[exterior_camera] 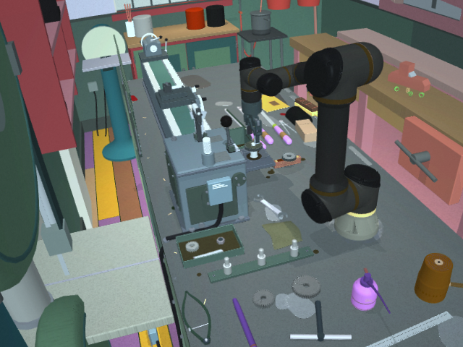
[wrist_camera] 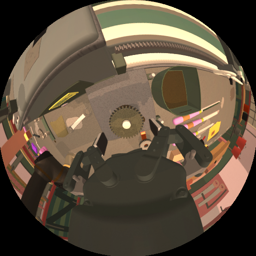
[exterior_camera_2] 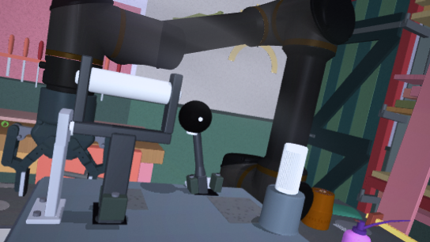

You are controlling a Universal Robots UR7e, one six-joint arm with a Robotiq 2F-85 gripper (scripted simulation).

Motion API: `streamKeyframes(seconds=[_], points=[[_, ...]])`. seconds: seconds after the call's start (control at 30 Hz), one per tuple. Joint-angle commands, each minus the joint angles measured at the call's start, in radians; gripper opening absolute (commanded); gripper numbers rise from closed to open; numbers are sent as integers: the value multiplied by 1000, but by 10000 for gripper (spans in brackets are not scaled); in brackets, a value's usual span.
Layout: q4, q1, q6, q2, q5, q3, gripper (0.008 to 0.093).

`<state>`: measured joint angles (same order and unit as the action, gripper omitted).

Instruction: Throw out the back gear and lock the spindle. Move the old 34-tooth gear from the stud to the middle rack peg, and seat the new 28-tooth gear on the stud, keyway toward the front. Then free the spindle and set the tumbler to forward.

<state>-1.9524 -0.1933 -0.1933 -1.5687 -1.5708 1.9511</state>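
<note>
The old gear sits flat on the white stud on a grey plate at the right side of the lathe headstock. A rack with three pegs lies on the bench in front of the headstock, all pegs bare. Two loose gears lie near the bench's front edge. On top of the headstock stand a black ball-topped lever, a white knurled knob and a frame with a white roller. My gripper hangs just above the gear on the stud, open and empty.
Behind the stud lies the lathe bed with its carriage, and a green tray sits beside it. Pink-handled tools, a small gear on a block, a wrench, an oil bottle and a parts tray crowd the bench.
</note>
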Motion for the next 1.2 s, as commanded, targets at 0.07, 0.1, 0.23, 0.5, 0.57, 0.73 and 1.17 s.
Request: streamKeyframes(seconds=[0.07,0.1,0.23,0.5,0.57,0.73,1.17], points=[[-25,0,0,8,0,15,880],[-32,0,0,10,0,19,880],[-49,0,0,16,0,29,880],[-54,0,0,18,0,33,880],[-56,0,0,19,0,34,880],[-66,0,0,23,0,41,880],[-121,0,0,47,0,73,880]])
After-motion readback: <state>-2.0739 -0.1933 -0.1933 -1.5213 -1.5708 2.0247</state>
